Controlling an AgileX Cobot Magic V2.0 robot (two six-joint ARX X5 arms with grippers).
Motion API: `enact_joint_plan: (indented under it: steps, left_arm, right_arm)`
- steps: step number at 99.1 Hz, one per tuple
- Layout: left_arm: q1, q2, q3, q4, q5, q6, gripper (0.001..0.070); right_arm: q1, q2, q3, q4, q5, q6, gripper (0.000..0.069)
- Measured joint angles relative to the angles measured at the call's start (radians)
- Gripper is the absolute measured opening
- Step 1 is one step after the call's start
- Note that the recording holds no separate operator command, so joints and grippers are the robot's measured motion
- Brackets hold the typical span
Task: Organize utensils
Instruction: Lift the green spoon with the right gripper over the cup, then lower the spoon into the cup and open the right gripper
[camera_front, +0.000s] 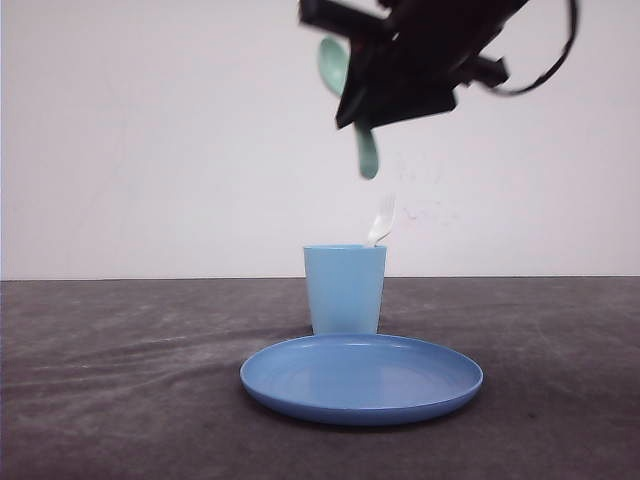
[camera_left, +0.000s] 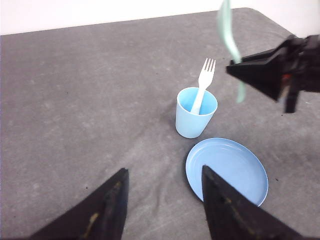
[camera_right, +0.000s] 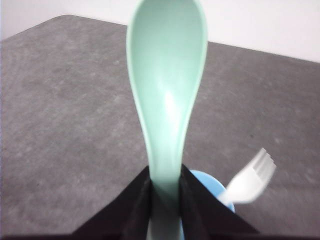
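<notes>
A dark grey table (camera_front: 120, 380) carries a light blue cup (camera_front: 345, 290) standing upright near its middle, with a blue round plate (camera_front: 362, 378) lying flat just in front of it, toward the front edge. A white fork (camera_left: 202, 89) stands in the cup, handle down and tines up, leaning against the rim. Above the cup, the right gripper (camera_right: 165, 197) is clamped on the handle of a mint-green spoon (camera_right: 167, 95), held in the air with its bowl pointing up and its handle end hanging below the fingers. The left gripper (camera_left: 165, 200) hovers well above the table, its fingers spread apart and holding nothing.
</notes>
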Motion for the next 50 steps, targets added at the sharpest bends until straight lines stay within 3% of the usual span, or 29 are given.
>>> enact_joint_plan:
  steps: [50]
  left_arm:
    - [0.000,0.000,0.000,-0.001,0.000,-0.002,0.0274]
  right_arm:
    - [-0.041,0.195,0.000,0.226,0.012,-0.049,0.0080]
